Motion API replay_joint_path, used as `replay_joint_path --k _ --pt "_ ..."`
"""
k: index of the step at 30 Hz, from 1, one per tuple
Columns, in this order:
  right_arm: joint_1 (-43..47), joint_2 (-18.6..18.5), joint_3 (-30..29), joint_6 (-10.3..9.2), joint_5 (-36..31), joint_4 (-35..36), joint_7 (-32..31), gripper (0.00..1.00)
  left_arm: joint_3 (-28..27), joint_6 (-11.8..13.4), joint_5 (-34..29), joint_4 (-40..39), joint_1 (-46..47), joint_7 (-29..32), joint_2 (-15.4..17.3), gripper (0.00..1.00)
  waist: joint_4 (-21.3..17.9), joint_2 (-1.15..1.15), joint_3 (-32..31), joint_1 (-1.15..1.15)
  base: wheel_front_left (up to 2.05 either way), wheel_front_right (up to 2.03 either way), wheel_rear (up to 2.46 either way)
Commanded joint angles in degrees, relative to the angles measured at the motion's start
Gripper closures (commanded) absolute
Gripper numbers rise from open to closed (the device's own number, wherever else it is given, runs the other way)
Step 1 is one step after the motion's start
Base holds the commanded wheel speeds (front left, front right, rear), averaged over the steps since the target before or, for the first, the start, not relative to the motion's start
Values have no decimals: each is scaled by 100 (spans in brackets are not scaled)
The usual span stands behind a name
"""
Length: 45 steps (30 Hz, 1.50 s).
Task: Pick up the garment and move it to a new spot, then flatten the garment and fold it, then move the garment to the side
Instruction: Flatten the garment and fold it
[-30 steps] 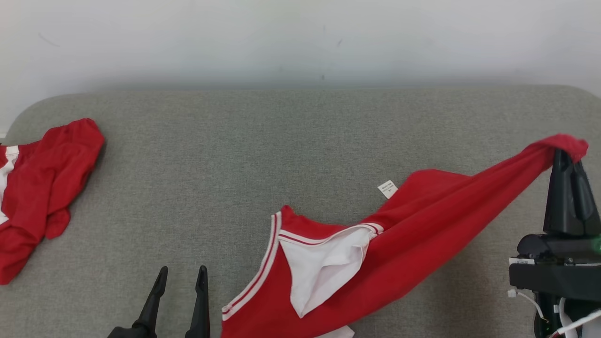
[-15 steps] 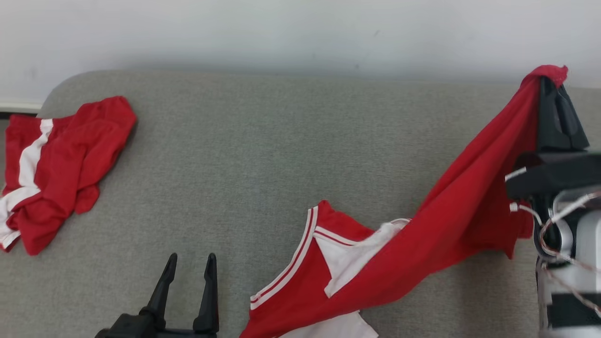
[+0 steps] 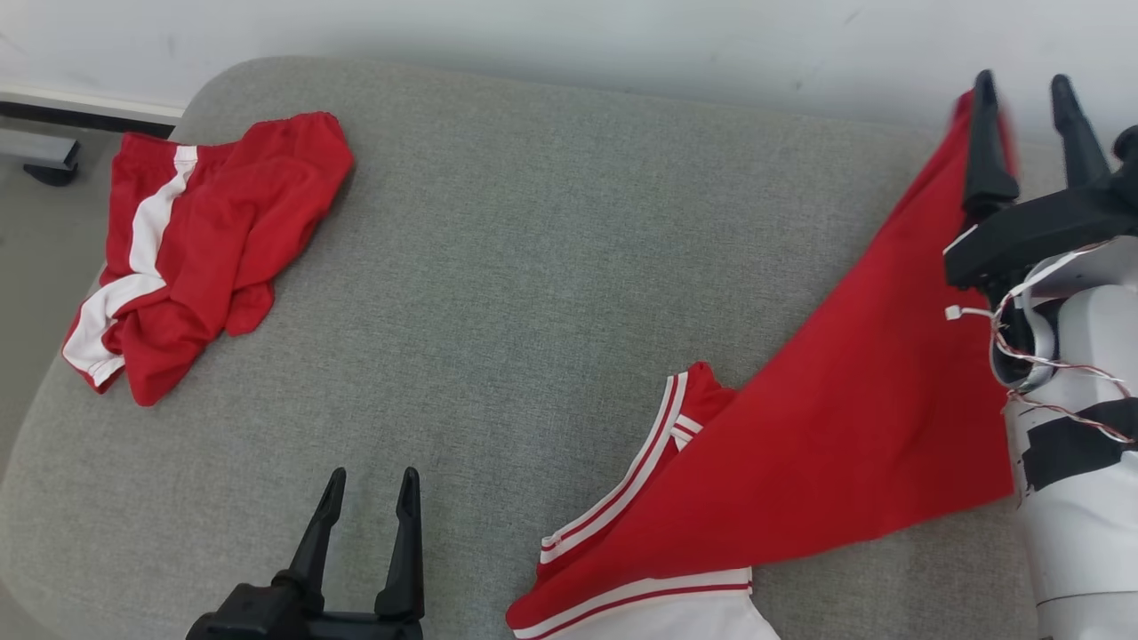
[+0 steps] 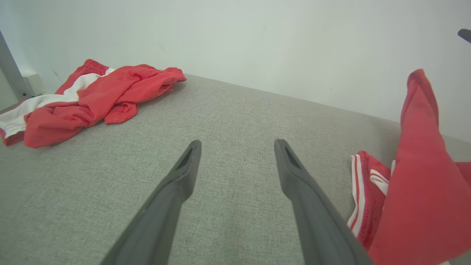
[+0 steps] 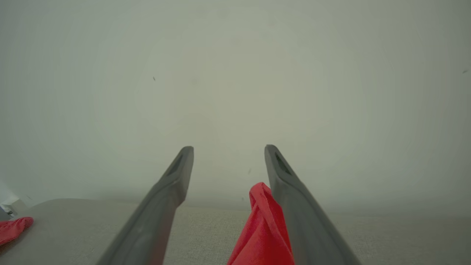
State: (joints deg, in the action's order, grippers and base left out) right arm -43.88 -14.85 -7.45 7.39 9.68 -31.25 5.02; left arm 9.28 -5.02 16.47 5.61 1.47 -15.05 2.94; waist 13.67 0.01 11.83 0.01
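Two dark fingers of the right gripper are standing spread apart at the far right of the bench, and the garment, a red top with white-striped trim, is hanging against only one of them. In the right wrist view its red edge is lying along the inner face of one finger, with the other finger well clear, so nothing is pinching the cloth. From that raised edge the garment is sloping down and across to its striped neckline, which is resting on the bench near the front edge, to the right of the left gripper. That gripper is hovering low over bare fabric, fingers parted and empty, and in its own wrist view the garment is rising just beside it. The step appears to be flattening the garment, before any folding. To do it well, the right gripper is probably needing to draw away from the side the cloth is touching, so the edge is sliding off cleanly, not snagging and dragging the top back into a heap. Letting the corner drop outward, away from the neckline, is likely leaving the cloth stretched and easier to smooth. A second red garment is lying crumpled at the far left, well apart.
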Motion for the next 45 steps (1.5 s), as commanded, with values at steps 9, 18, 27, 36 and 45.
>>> replay_joint_path --k 9,18,27,36,45 --pt "898 82 469 20 388 316 334 0 -128 16 -111 13 -209 -19 -6 0 -461 -1 -343 -1 0 0 0" --pt "2640 456 186 20 -2 1644 696 0 -261 -18 -176 28 -311 -19 -5 0 -1041 -1 -523 -1 0 0 0" --pt "3983 1151 -454 20 -495 2279 586 0 -296 -38 -169 56 -285 -19 -6 0 -1386 -1 -576 -1 0 0 0" --pt "3580 1201 -659 20 -603 1503 -276 0 -255 -76 -165 128 -148 -19 -6 0 -1397 -1 -514 -1 0 0 0" --pt "2809 980 -710 19 -804 739 -855 0 -263 -111 -219 128 -67 -19 -6 0 -1162 -1 -333 -1 0 0 0"
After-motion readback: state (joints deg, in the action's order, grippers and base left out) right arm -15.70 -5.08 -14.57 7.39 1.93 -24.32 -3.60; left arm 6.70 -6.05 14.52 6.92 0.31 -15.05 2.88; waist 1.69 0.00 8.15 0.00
